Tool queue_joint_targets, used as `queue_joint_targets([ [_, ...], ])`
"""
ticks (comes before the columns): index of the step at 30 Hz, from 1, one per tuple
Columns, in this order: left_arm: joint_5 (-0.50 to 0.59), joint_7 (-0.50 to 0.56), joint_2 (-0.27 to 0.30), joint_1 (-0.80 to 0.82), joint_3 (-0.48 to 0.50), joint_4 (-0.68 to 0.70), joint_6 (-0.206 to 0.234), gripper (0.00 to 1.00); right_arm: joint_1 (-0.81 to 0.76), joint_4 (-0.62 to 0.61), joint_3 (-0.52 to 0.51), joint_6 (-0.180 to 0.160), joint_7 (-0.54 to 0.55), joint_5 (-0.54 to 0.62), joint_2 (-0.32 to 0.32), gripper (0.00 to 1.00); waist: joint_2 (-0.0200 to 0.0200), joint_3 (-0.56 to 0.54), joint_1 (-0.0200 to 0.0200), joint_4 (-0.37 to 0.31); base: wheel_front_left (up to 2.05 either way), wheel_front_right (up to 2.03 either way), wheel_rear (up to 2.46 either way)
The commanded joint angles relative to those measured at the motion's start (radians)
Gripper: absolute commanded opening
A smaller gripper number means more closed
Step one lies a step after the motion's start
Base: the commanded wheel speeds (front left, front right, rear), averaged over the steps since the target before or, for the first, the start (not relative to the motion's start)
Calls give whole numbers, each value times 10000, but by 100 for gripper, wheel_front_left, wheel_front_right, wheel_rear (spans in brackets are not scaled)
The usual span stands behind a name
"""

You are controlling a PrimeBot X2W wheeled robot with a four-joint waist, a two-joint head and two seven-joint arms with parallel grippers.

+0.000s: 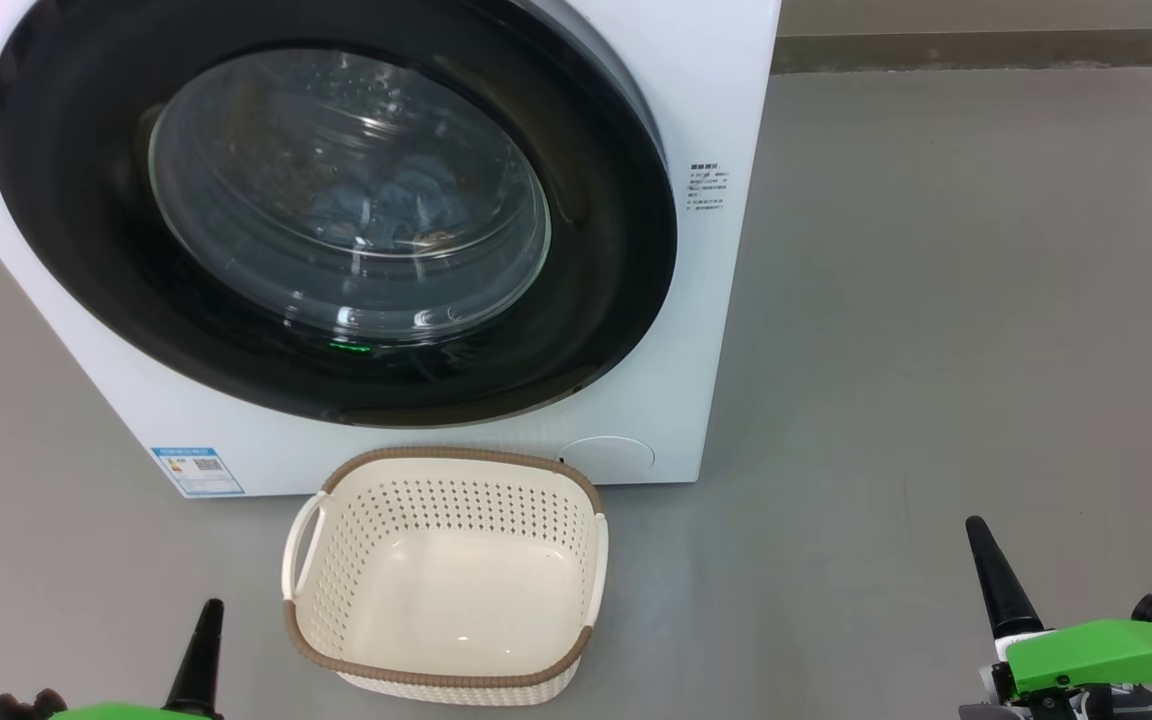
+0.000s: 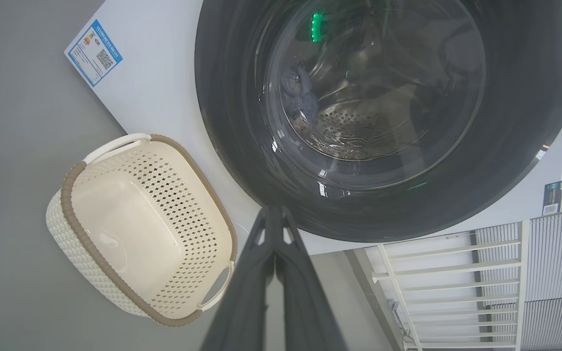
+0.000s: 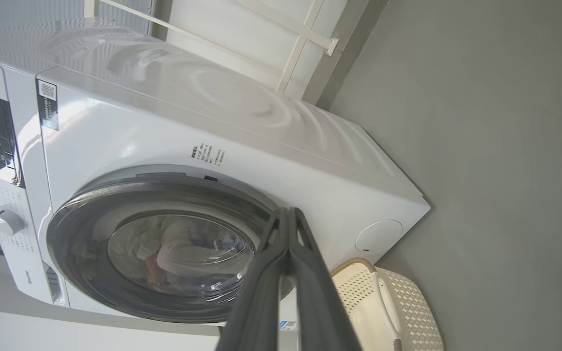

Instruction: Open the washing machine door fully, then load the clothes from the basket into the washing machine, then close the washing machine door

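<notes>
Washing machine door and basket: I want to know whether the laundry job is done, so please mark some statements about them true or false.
1. The basket is empty. True.
2. The washing machine door stands wide open. False: it is shut against the front of the washing machine.
3. Blue clothes lie inside, behind the door's glass. True.
4. The left gripper holds the basket's handle. False: it is shut on nothing, apart from the basket.
5. The basket stands on top of the machine. False: it stands on the floor in front of it.
</notes>
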State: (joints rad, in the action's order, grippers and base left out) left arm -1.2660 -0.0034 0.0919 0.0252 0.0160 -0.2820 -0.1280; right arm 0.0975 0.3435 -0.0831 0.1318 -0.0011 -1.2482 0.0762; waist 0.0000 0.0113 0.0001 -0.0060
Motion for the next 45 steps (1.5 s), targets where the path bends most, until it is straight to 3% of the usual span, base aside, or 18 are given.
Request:
queue_joint_targets([
  [1,-286,110,91,476,351,297,-22,0,140,-351,67,-7,99,-313,22,0,0,-4,0,3,0,0,0],
  [37,-3388,1144,-397,822,961,371,-27,0,105,-979,-306,-11,1131,-3554,-256,0,0,-81,-1,59,0,0,0],
  [45,-3430,1161,-405,827,972,372,-27,0,105,-988,-310,-11,1146,-3601,-260,0,0,-82,-1,60,0,0,0],
])
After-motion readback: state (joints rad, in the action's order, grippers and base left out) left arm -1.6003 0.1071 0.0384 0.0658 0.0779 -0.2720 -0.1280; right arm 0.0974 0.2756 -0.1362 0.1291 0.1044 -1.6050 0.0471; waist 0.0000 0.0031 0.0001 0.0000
